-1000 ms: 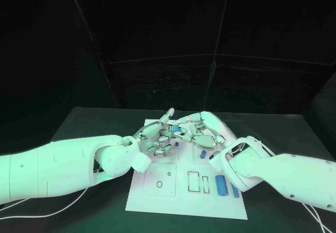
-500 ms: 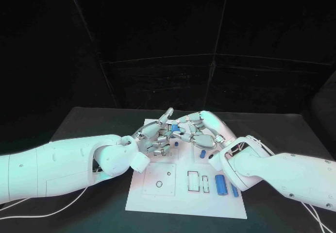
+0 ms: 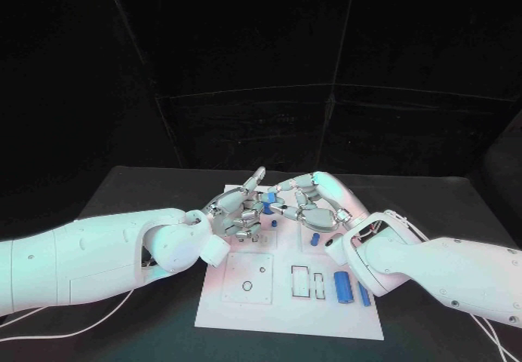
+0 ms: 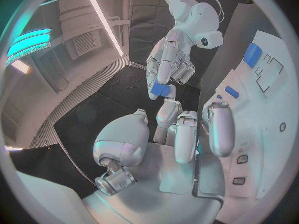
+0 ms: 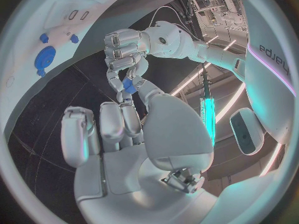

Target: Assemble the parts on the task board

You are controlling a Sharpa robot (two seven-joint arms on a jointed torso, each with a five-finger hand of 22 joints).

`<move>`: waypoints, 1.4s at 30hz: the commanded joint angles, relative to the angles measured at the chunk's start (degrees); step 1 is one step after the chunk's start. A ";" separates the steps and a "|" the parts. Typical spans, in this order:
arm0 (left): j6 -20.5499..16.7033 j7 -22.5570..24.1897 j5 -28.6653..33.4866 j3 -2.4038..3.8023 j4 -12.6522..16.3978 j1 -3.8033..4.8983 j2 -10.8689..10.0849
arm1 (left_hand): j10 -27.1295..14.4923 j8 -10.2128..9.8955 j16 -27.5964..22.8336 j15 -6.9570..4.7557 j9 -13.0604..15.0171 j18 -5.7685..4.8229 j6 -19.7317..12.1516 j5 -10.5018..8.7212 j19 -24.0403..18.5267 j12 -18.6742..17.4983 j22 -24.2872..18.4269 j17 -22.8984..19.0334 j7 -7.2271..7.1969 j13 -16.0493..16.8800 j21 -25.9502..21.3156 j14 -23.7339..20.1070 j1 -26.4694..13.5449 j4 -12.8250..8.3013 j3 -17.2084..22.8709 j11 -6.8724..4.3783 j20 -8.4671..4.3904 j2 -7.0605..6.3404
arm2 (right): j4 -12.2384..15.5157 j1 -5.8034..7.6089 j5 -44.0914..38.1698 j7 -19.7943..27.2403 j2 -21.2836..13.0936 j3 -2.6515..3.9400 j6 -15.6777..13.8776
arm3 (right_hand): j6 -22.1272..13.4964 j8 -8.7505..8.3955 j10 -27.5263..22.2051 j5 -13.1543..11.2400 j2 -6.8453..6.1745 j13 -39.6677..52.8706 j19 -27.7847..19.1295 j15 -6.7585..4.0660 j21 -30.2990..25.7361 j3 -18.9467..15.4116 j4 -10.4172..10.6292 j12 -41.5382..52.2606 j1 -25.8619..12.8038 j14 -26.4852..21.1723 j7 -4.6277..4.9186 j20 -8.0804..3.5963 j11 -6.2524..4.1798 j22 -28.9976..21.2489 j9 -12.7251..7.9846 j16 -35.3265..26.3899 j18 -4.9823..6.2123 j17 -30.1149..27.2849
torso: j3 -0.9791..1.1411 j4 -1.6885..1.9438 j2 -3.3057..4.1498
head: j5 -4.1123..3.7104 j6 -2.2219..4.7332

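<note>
Where both meet above the board (image 3: 285,317): a blue part (image 3: 268,197)
Right robot hand (image 3: 310,205): pinching part
Left robot hand (image 3: 239,213): fingertips on part; grip unclear

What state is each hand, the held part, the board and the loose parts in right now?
Left hand: raised over the board, fingertips on the small blue part.
Right hand: raised opposite, fingertips on the same part.
Small blue part: held in the air between both hands.
Board: flat on the table, several slots unfilled.
Long blue part: lying on the board near the right arm.
Short blue part: on the board, untouched.
</note>
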 commanded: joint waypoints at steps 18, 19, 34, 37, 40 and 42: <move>0.05 0.66 0.41 0.11 -0.60 0.14 -0.19 | 0.60 0.26 0.17 -0.70 1.22 -0.49 0.47 0.25 0.25 0.02 0.14 15.08 -0.22 0.14 0.41 6.06 2.29 -0.44 -0.47 -0.16 -0.38 0.70 | 0.44 0.02 0.30 0.23 -0.59 -0.03 -0.53 | 1.57 0.31 0.39 0.23 0.31 0.04 0.38 0.26 0.18 -0.02 0.13 0.17 0.64 0.77 1.15 -0.10 0.15 7.82 0.11 0.26 -0.69 0.00 | 0.05 0.00 0.02 | -0.01 -0.11; 0.09 0.66 0.41 0.11 -0.61 0.14 -0.22 | 0.61 0.25 0.17 -0.70 1.25 -0.50 0.47 0.25 0.27 0.02 0.19 15.08 -0.23 0.15 0.44 6.06 2.36 -0.45 -0.47 -0.17 -0.38 0.70 | 0.43 0.02 0.30 0.20 -0.63 -0.03 -0.55 | 1.57 0.31 0.39 0.23 0.31 0.04 0.38 0.26 0.18 -0.02 0.13 0.17 0.64 0.77 1.15 -0.10 0.15 7.82 0.11 0.26 -0.69 0.00 | 0.04 0.01 0.02 | -0.01 -0.13; 0.57 0.79 0.40 0.11 -0.25 0.13 -0.81 | 0.71 0.23 0.17 -0.74 1.60 -0.54 0.49 0.25 0.35 0.03 0.36 15.08 -0.27 0.29 0.55 6.06 3.01 -0.54 -0.49 -0.20 -0.42 0.75 | 0.12 0.03 0.30 0.00 -1.01 -0.02 -0.73 | 1.69 0.36 0.42 0.26 0.35 0.07 0.40 0.24 0.19 -0.03 0.15 0.21 0.69 0.77 1.12 -0.11 0.13 7.84 0.14 0.27 -0.69 0.00 | 0.00 -0.01 0.01 | 0.04 -0.21; 0.35 0.79 0.40 0.11 -0.38 0.14 -0.90 | 0.72 0.22 0.17 -0.75 1.67 -0.53 0.49 0.25 0.33 0.00 0.33 15.08 -0.27 0.28 0.53 6.06 3.15 -0.56 -0.49 -0.21 -0.43 0.76 | 0.22 0.03 0.34 0.11 -1.02 -0.02 -0.83 | 1.69 0.36 0.42 0.26 0.35 0.07 0.40 0.24 0.19 -0.03 0.15 0.21 0.69 0.77 1.12 -0.11 0.13 7.84 0.14 0.27 -0.69 0.00 | 0.03 0.01 0.03 | 0.02 -0.19; -0.29 0.70 0.34 0.11 -0.61 0.14 -0.98 | 0.63 0.17 0.17 -0.75 1.80 -0.50 0.44 0.26 0.26 -0.14 0.18 15.08 -0.27 0.09 0.43 6.06 3.43 -0.62 -0.49 -0.21 -0.44 0.76 | 0.44 0.03 0.47 0.35 -1.03 -0.02 -1.00 | 1.74 0.38 0.44 0.27 0.36 0.10 0.41 0.24 0.19 -0.04 0.16 0.23 0.70 0.77 1.11 -0.11 0.12 7.86 0.15 0.27 -0.69 0.00 | 0.05 0.03 0.04 | -0.01 -0.19; -0.65 0.37 -0.12 0.11 -0.84 0.15 -1.03 | 0.37 0.00 0.17 -0.74 1.93 -0.46 0.17 0.25 0.16 -0.44 -0.02 15.08 -0.20 -0.32 0.31 6.06 3.76 -0.66 -0.55 -0.17 -0.44 0.72 | 0.69 0.02 0.56 0.56 -1.07 -0.02 -1.16 | 1.74 0.38 0.44 0.27 0.36 0.10 0.41 0.24 0.19 -0.04 0.16 0.23 0.70 0.77 1.11 -0.11 0.12 7.86 0.15 0.27 -0.69 0.00 | 0.06 0.03 0.04 | -0.03 -0.22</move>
